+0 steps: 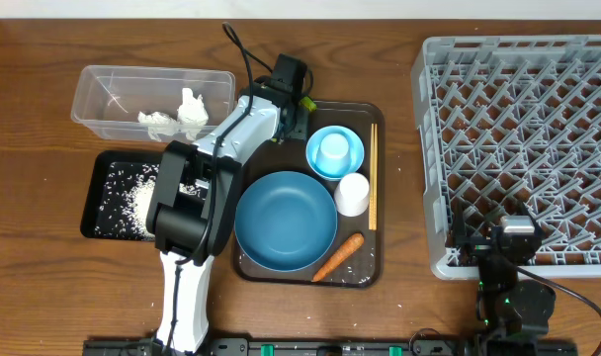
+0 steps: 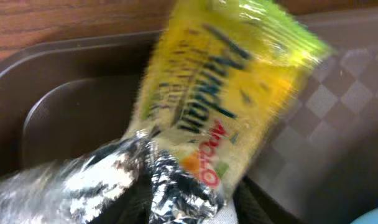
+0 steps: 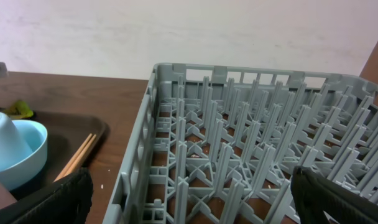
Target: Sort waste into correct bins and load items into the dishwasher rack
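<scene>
My left gripper (image 1: 297, 99) is closing on the crinkled yellow-green wrapper (image 1: 307, 103) at the back left corner of the dark brown serving tray (image 1: 365, 272). In the left wrist view the wrapper (image 2: 226, 93) fills the frame, its foil end between the closing jaws (image 2: 189, 208). On the tray lie the large blue dish (image 1: 286, 220), the light-blue bowl (image 1: 352, 158), the white cup (image 1: 352, 194), the chopsticks (image 1: 373, 173) and the carrot (image 1: 338, 257). My right gripper (image 1: 505, 234) is open and empty over the front left corner of the grey rack (image 1: 523, 148).
The clear tub (image 1: 113, 94) holds crumpled white paper (image 1: 174, 119) at the back left. The black tray (image 1: 101, 178) in front of it holds rice (image 1: 137, 203). The right wrist view shows the rack (image 3: 239, 124), the bowl (image 3: 30, 146) and the chopsticks (image 3: 77, 155).
</scene>
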`<state>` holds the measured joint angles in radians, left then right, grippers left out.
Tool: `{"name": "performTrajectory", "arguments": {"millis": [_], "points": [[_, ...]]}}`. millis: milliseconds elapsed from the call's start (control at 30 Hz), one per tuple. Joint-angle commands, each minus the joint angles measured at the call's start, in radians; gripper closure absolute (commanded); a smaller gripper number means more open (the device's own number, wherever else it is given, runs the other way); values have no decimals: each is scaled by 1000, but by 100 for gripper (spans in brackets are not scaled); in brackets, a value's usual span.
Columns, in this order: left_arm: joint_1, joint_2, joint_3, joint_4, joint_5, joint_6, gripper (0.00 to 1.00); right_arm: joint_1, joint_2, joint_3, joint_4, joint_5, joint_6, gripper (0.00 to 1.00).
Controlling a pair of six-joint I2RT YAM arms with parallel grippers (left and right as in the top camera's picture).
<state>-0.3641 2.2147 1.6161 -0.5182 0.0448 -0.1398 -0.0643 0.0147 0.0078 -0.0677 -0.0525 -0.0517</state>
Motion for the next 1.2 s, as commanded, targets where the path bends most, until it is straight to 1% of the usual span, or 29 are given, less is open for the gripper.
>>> {"name": "performTrajectory", "arguments": {"millis": [0, 67, 100, 133, 400, 567, 933, 1100, 1167], "points": [[-2, 22, 2, 4, -12, 12, 72, -2, -6, -2, -3, -4, 13, 1], [-2, 22, 2, 4, -12, 12, 81, -2, -6, -2, -3, -4, 13, 1], [-2, 21, 2, 3, -12, 12, 89, -2, -6, -2, -3, -4, 13, 1], [-2, 20, 2, 3, -12, 11, 94, -2, -6, -2, -3, -4, 13, 1], [-2, -51, 2, 0, -11, -4, 94, -2, -6, -2, -3, -4, 13, 1], [-2, -135, 2, -16, -11, -53, 94, -2, -6, -2, -3, -4, 13, 1], [6, -352, 2, -21, -12, -70, 94, -2, -6, -2, -3, -4, 13, 1], [60, -420, 2, -19, -163, -197, 94, -2, -6, -2, -3, -4, 13, 1], [100, -424, 2, -27, -185, -251, 94, -2, -6, -2, -3, -4, 13, 1]]}}
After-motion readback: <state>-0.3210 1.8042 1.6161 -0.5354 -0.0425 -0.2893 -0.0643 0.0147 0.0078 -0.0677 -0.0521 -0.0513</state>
